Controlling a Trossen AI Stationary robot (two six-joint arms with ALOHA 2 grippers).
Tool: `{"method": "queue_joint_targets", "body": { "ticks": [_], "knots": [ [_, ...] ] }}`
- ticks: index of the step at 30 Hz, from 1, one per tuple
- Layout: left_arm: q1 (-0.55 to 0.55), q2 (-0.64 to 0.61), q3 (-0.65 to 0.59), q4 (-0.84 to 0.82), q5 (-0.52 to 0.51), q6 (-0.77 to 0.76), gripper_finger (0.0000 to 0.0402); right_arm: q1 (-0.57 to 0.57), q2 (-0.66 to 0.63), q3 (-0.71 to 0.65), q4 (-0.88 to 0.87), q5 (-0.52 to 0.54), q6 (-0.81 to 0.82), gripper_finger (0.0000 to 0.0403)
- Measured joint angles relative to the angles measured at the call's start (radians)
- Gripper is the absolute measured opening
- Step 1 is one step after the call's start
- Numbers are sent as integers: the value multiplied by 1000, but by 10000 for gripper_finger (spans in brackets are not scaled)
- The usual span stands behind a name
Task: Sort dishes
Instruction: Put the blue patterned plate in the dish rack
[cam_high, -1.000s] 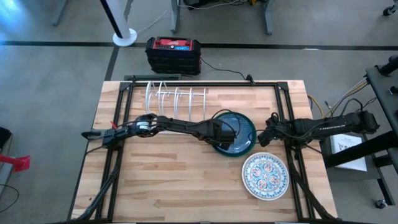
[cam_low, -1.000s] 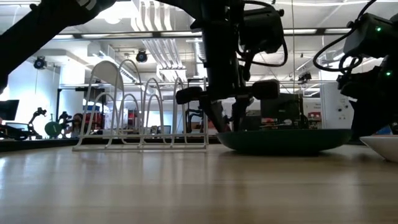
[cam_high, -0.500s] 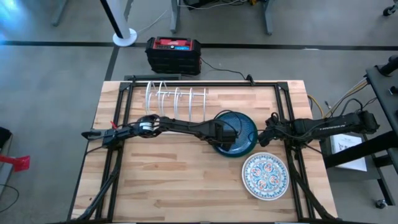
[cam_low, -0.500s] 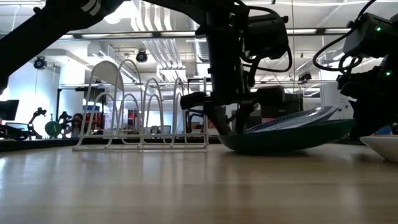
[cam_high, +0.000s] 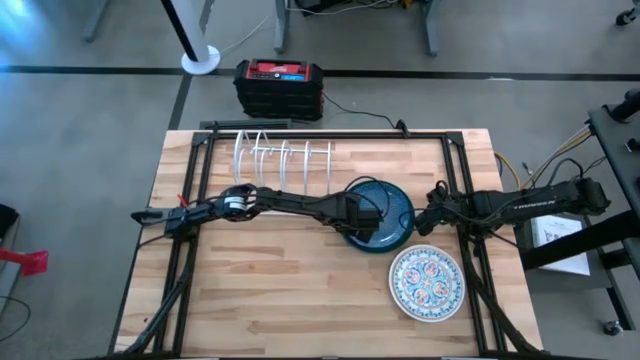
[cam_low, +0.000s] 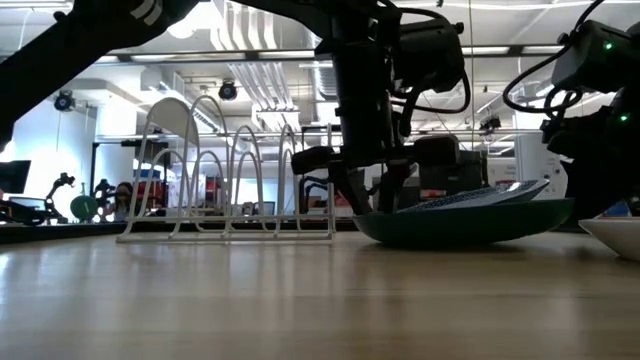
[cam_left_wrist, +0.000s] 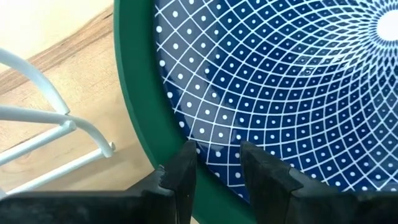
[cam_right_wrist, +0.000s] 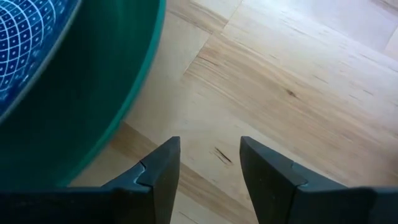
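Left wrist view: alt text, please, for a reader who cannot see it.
The left gripper holds its two dark fingers parted at the rim of a blue plate with a white grid pattern, nested in a green plate. White rack wires cross the wooden table beside them.

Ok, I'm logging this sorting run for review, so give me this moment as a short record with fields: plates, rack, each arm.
blue patterned plate: on the green plate, one edge tilted up
green plate: on the table, under the blue one
floral plate: flat on the table, nearer the right arm
wire rack: no plates in it
left gripper: fingers partly open at the blue plate's rim
right gripper: fingers open over bare table, beside the green plate, holding nothing
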Motion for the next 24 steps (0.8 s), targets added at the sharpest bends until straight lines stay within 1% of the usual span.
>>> {"method": "queue_joint_targets", "body": {
  "ticks": [12,24],
  "knots": [
    [0,1,38,0,2,22,114,0,-1,0,2,-1,-6,161],
    [0,1,50,1,4,31,114,0,-3,36,-10,1,-33,115]
  ]
}}
